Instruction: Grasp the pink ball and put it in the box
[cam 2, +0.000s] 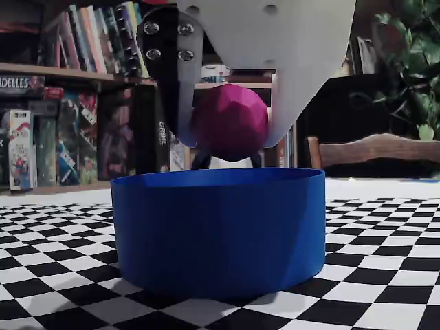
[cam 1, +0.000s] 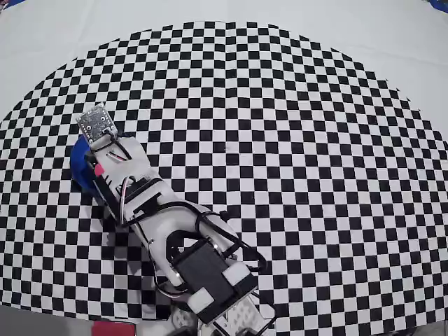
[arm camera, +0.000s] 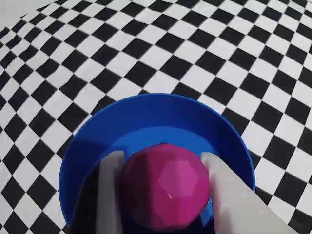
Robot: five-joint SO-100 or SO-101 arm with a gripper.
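Observation:
The pink ball is clamped between two pale fingers, so my gripper is shut on it. It hangs right above the open box, a round blue container. In the fixed view the pink ball sits just over the rim of the box, not touching it, with the gripper hugging both its sides. In the overhead view the arm covers most of the box, and I cannot make out the ball there.
The box stands on a black-and-white checkered mat over a white table. The arm's base is at the mat's near edge. Behind the table are a bookshelf, a wooden chair and a plant.

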